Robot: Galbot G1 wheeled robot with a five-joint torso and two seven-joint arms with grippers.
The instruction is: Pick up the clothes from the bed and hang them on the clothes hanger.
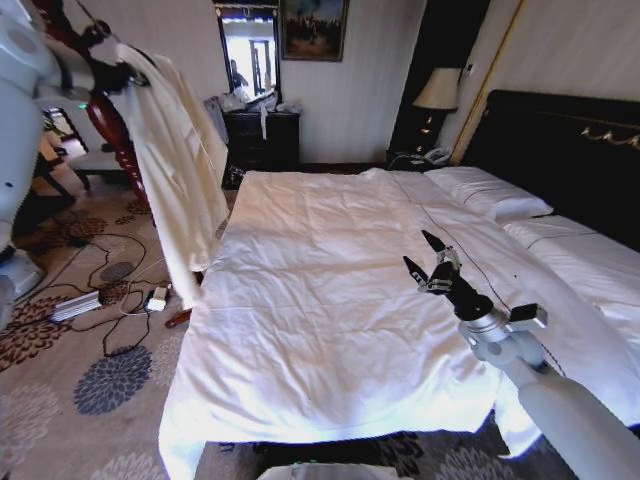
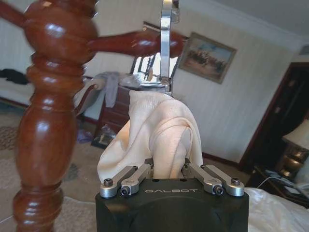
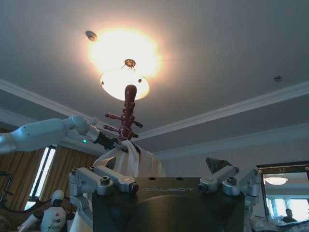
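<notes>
So the bed is right in front of me, pillows at its far right against the headboard. My right pincer hangs over the middle of the quilt, touching nothing. Off the bed's left side stands the wooden pole, and the clothes hang down beside it on the clothes hanger, hook up by a pole peg. My left pincer is up there against the fabric.

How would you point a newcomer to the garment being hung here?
Start at the bed; off its left side stands a reddish-brown wooden pole. The clothes hang there, held at the top by the left tool: one long cream-yellow drape, warmer in tone than the white bedding.
</notes>
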